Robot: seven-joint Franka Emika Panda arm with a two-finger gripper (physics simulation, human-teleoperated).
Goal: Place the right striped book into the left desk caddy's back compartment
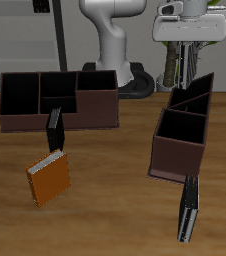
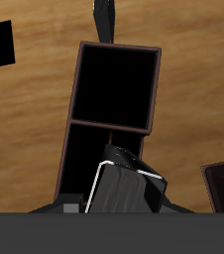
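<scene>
Step in hand: carrying phase, just ahead of insertion. The two-finger gripper (image 1: 190,55) is hanging above the narrow dark maroon-brown box caddy (image 1: 157,150), with its fingers closing narrowly on the light grey and black striped book (image 2: 129,189). The book is held clear of the caddy, over the lower slant-walled back compartment (image 1: 192,96) and not yet inside it.

In the wrist view the book is overlapping the mouth of the back compartment, and it is sitting at a slight skew to the caddy's walls.

Next move, as judged: squaring the book with the compartment's walls, then lowering it straight between the slanted sides before letting go. Risk: a corner catching on the partition or on a rising side wall.

Containers:
- All four sections of the narrow caddy, including the tall square section (image 1: 177,128), are showing only dark interior, with nothing seen inside.
- The wide low four-compartment brown caddy (image 1: 95,117), well apart from the narrow caddy, is likewise showing nothing inside.

Other items:
- A near-black slim book (image 1: 189,210) is lying just in front of the narrow caddy.
- A plain orange book (image 1: 50,181) is lying well apart from it.
</scene>
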